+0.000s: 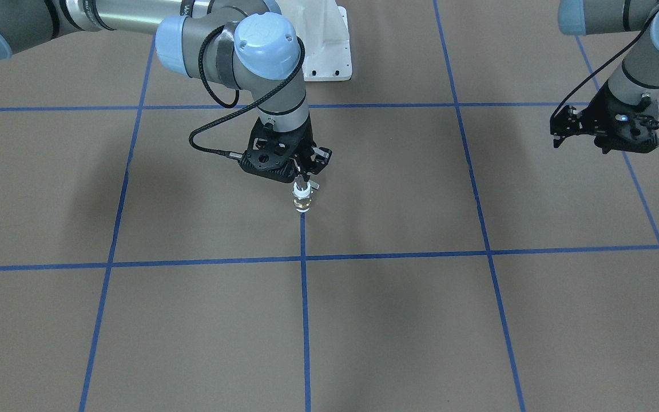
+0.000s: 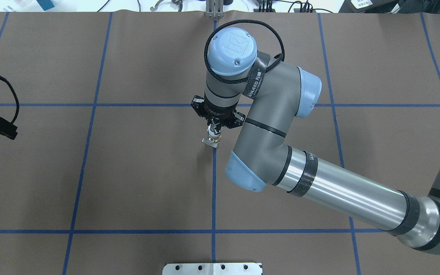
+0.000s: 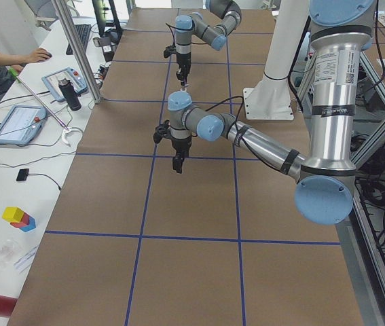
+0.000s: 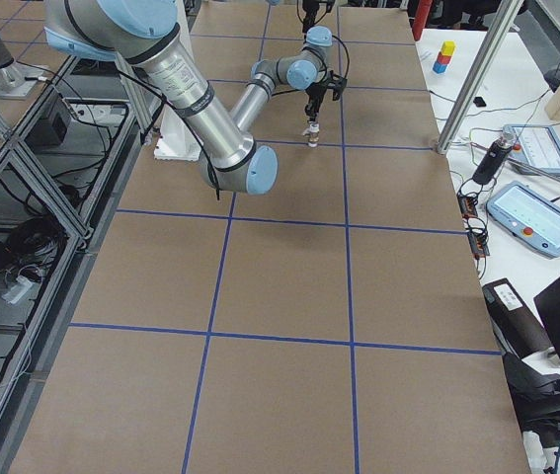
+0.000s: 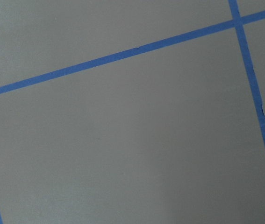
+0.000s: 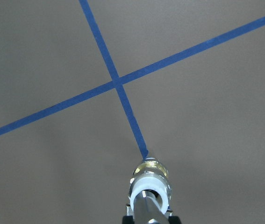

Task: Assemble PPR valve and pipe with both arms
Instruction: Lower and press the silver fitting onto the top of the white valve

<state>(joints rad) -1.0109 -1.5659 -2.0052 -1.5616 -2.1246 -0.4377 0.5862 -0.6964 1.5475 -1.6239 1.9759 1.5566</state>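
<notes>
The right tool (image 1: 305,174), clenched on the upright pipe (image 6: 146,210), sits directly above the valve (image 1: 302,201) standing mid-desk, axes vertical and in line; the left tool (image 1: 612,142), grip indeterminate, hangs well apart.

The front-facing view looks steeply down across the brown paper-covered counter (image 1: 478,320). The overhead view looks forward from the opposite side, and the side views look along it from each end. Both wrist views look down from close. The right one looks along the shiny silver metal pipe (image 6: 146,212) onto the white-and-brass stubby valve fitting (image 6: 150,179), which every exterior view shares.
</notes>
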